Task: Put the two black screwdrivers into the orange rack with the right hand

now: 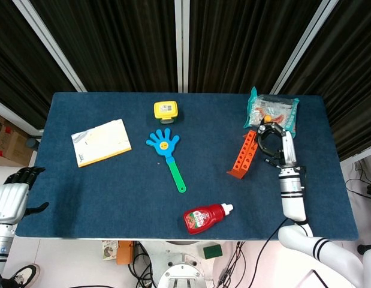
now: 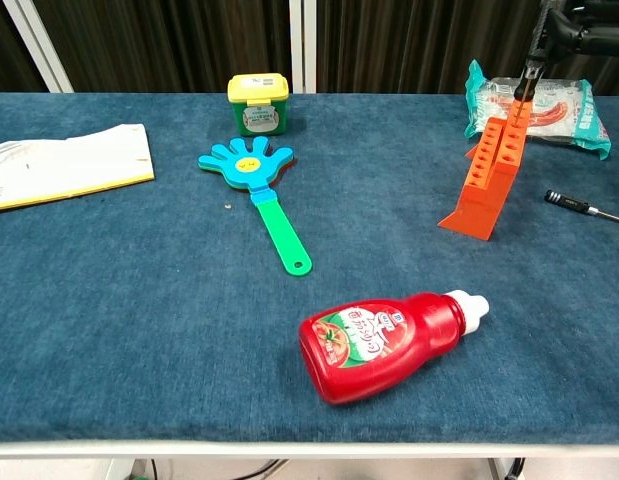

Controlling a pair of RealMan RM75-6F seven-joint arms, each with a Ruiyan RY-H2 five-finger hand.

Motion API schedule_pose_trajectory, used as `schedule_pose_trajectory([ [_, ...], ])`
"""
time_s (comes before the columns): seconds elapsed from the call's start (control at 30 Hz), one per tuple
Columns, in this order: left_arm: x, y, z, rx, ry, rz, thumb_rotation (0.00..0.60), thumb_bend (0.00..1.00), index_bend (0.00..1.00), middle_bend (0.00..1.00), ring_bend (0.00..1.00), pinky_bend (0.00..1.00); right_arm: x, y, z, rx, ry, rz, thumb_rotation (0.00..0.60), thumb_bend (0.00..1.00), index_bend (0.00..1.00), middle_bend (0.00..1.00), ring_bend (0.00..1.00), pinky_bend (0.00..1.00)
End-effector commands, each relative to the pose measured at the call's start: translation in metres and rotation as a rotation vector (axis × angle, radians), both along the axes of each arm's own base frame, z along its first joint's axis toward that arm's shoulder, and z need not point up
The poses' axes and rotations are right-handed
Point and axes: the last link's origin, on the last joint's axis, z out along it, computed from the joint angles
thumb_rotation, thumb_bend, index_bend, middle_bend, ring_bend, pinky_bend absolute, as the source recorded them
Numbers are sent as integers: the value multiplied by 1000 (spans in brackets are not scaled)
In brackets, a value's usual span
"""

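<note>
Your right hand (image 1: 274, 139) sits just at 3 o'clock of the rack (image 1: 245, 154), fingers curled around a black screwdriver (image 2: 529, 72). In the chest view that screwdriver stands nearly upright, its tip at the rack's far top end, in or at 1 of the holes there; you cannot tell how deep it goes. The rack's other holes, in 2 rows down its sloped top, look unfilled.

The 2nd screwdriver (image 2: 585, 207) lies flat on the table (image 1: 137, 204), at 3 o'clock of the rack and apart from it. In the head view your right forearm hides most of it.

Your left hand (image 1: 12, 198) hangs off the table's edge at 9 o'clock, holding nothing, fingers loosely bent.

A sealed snack bag (image 1: 272, 108) lies at 12 o'clock of the rack, close behind it; its contents show only as orange and white shapes through the plastic. The yellow tub (image 1: 165, 110) at the table's far middle has its lid on, so what is inside is hidden. The ketchup bottle (image 1: 206, 217) lies on its side at 6 o'clock, cap on. A blue hand clapper (image 1: 166, 148) lies in the middle, a notepad (image 1: 100, 141) at 9 o'clock.
</note>
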Motion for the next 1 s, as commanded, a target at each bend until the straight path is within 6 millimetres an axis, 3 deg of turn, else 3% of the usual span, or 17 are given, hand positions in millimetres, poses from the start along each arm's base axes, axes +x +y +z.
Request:
schedule_pose_trajectory([
  [0.03, 0, 0, 0, -1, 0, 2, 600, 0, 183, 202, 142, 259, 0, 0, -1, 3, 4, 0, 600, 430, 614, 512, 553, 424],
  [0.3, 0, 0, 0, 2, 1, 0, 600, 13, 184, 203, 143, 260, -1, 1, 1, 2, 17, 12, 600, 349, 469, 501, 543, 414],
  [0.6, 0, 0, 0, 1, 1, -1, 600, 13, 184, 202, 143, 260, -4, 3, 3, -1, 9, 5, 600, 333, 377, 499, 540, 410],
  [1.0, 1, 0, 0, -1, 3, -3, 600, 13, 184, 203, 143, 260, -4, 11, 7, -17, 3, 33, 600, 333, 365, 499, 541, 409],
])
